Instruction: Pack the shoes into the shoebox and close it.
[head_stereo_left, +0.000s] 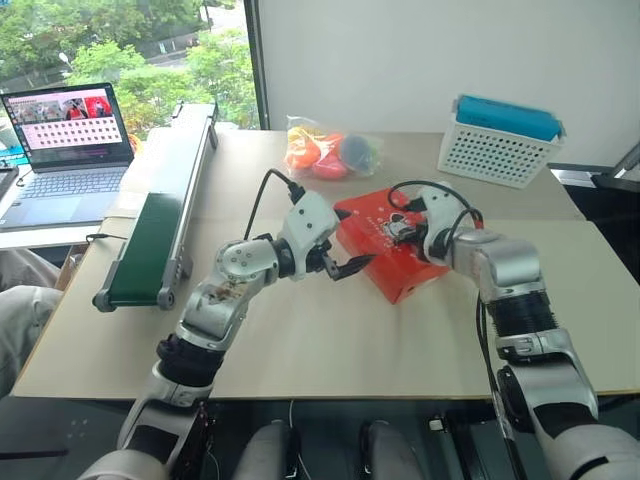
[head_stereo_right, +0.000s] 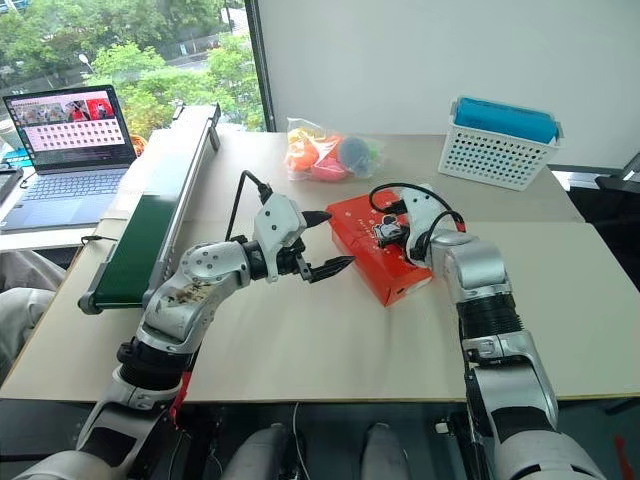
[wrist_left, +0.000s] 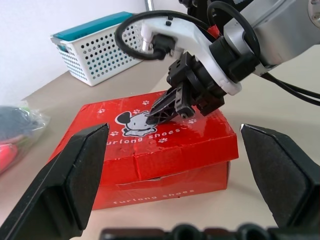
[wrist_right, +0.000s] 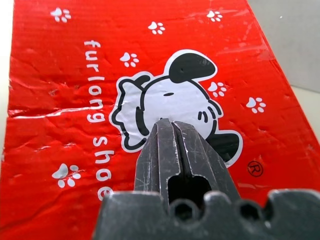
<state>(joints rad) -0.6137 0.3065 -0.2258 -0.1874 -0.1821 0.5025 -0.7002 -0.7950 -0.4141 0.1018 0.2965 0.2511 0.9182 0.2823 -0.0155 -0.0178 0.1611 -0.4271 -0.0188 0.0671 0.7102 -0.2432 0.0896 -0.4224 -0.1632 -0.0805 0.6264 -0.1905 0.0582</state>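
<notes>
The red shoebox (head_stereo_left: 380, 258) lies in the middle of the table with its lid down, the cartoon print (wrist_right: 175, 100) facing up. My right gripper (wrist_right: 167, 124) is shut, and its joined tips rest on the print on the lid (wrist_left: 150, 119). My left gripper (head_stereo_right: 340, 238) is open at the box's left end. In the left wrist view its two fingers (wrist_left: 75, 175) stand wide on either side of the box without touching it. The shoes are hidden.
A white basket with a blue top (head_stereo_left: 497, 140) stands at the back right. A clear bag of coloured things (head_stereo_left: 330, 152) lies behind the box. A small conveyor (head_stereo_left: 160, 215) runs along the table's left side, with a laptop (head_stereo_left: 68, 140) beyond it.
</notes>
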